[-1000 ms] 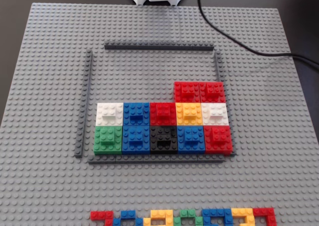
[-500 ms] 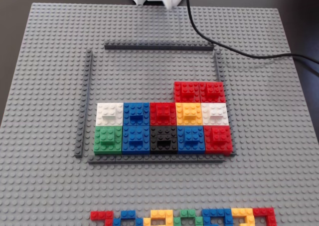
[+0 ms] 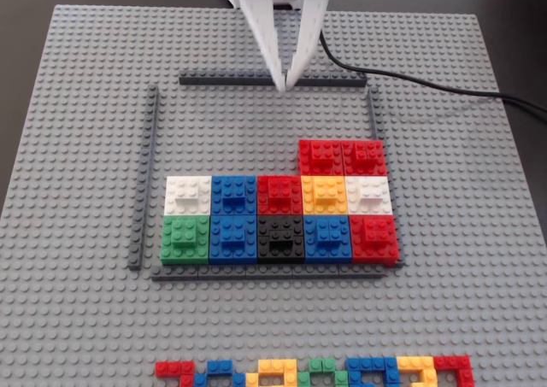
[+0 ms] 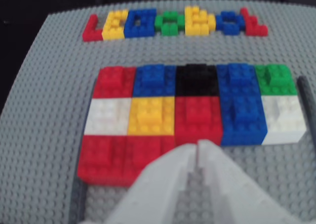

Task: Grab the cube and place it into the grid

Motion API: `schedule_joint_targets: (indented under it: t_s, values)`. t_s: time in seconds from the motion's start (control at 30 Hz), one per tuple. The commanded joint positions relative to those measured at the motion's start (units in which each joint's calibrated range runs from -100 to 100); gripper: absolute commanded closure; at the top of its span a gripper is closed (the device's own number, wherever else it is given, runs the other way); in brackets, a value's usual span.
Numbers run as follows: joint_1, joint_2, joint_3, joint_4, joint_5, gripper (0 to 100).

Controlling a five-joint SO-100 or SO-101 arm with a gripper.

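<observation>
The gripper (image 3: 285, 85), pressed together and empty, hovers behind the grid (image 3: 153, 148), the cube (image 3: 320, 156) just ahead, seated.

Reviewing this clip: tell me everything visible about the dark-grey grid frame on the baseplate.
The grid is a square outline of thin dark-grey studded strips, plastic by the look, lying flat on the grey baseplate. In the fixed view its left, far, right and near sides show, with gaps at the corners. Two full rows of five coloured cubes fill its near part, and two red cubes start a third row at the right. The rest inside is bare. The white end effector hangs over the far strip.
</observation>
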Motion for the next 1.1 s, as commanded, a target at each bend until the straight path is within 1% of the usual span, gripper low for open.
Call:
schedule_joint_targets:
  t_s: [0.0, 0.37, 0.63, 1.07]
  values:
    - [0.65, -1.95, 3.6, -1.25, -0.49, 100]
    - [-2.45, -1.95, 4.15, 5.0, -2.74, 100]
    - [-2.74, -1.95, 4.15, 9.59, -3.03, 100]
    - [-3.26, -1.95, 4.15, 9.69, -3.22, 100]
